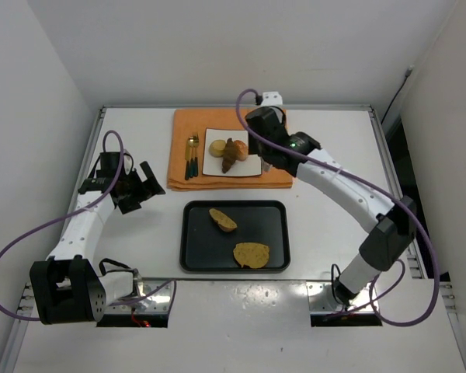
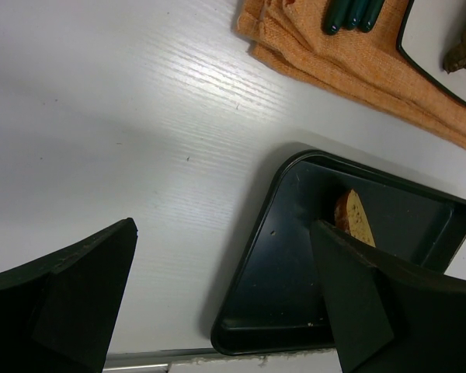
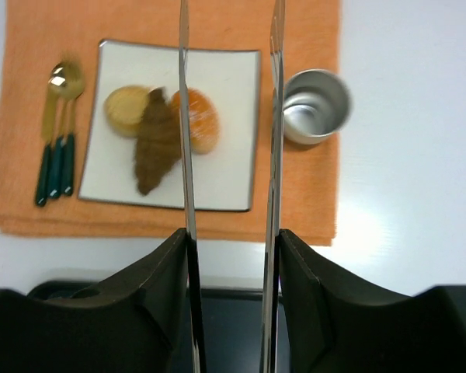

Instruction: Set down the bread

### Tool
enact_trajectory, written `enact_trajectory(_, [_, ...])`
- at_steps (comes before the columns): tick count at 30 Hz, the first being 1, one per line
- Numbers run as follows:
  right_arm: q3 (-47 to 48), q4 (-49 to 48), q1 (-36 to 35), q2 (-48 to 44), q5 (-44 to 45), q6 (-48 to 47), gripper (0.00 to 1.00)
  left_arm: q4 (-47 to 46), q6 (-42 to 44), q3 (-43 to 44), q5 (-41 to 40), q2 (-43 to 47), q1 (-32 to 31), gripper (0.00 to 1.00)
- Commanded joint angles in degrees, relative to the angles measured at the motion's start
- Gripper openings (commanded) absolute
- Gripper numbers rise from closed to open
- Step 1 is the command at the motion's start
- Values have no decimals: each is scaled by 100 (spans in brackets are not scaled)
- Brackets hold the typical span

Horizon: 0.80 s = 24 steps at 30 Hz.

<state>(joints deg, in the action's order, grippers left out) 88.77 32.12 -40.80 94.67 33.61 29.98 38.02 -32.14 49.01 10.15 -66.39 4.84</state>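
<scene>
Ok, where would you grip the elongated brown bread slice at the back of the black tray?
The elongated brown bread slice is probably best pinched across its narrow width at mid-length, coming from straight above: it lies diagonally on the black tray, with bare floor along both long sides.

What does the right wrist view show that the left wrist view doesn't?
Only the right wrist view shows the cup, and the pale bun and orange bun on the plate. Only the left wrist view shows the slice lying in the tray. Both show the cloth, the cutlery, some of the plate, the dark pastry and part of the tray.
</scene>
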Motion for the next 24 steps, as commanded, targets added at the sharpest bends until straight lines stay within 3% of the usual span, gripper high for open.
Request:
enact_trajectory(1, [-236,-82,475,-519,445,35,48,-111,41,214,92,65,52,100])
enact_trajectory(11, [-1818,-881,2259,-1565,718,35,47,-111,41,267,250,65,52,100])
enact_trajectory(17, [-2899,-2127,3278,-1426,481,149,47,-111,41,267,250,65,52,100])
enact_trajectory(24, [-3208,-3123,3631,-741,402,97,47,-111,-20,214,198,65,52,100])
